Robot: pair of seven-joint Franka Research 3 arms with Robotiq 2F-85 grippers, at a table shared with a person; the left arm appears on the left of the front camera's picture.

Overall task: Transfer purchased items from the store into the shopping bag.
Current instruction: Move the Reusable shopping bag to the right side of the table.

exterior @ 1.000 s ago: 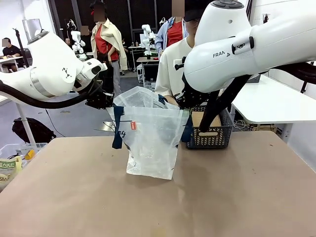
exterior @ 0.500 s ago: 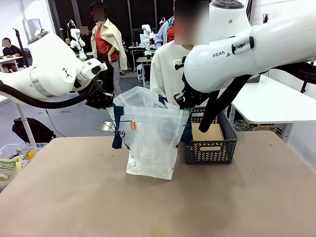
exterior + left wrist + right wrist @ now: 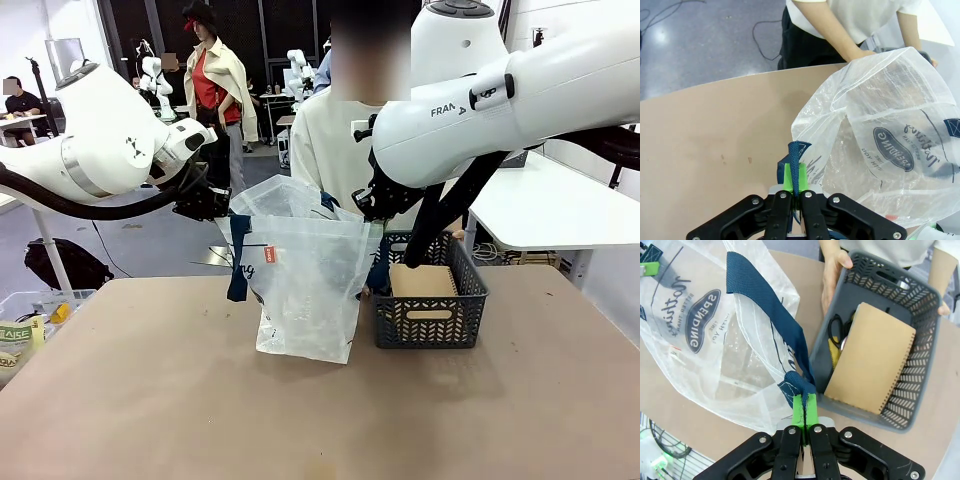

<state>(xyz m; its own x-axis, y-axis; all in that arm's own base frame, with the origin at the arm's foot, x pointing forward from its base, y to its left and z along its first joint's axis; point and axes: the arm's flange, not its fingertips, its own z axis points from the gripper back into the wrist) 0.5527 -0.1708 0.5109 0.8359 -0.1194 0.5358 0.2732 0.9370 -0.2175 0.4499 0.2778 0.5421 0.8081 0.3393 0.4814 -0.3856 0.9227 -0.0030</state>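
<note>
— Where is the shopping bag?

— Upright in the middle of the table, its bottom down on the tabletop and its mouth held wide between the two arms. It is thin, see-through white plastic with dark lettering and a small red-orange label near the top.

— What holds it up?

— Its navy straps. The left gripper has its green pads pressed together on one strap, which stands up between them. The right gripper is clamped the same way on the other strap, at the side next to the basket.

— Is anything inside the bag?

— From the right wrist I see only the printed plastic and the table through it. Beyond that I cannot tell.

— And the basket?

— The dark grey lattice basket sits on the table just beside the bag, on the robot's right. A tan spiral-bound notebook leans inside it, with black-handled scissors and something yellow tucked beside it.

— Who has the basket?

— The person at the far side, in a white top. One hand grips the rim nearest the bag, and fingers of the other hand show at the opposite rim.
</note>
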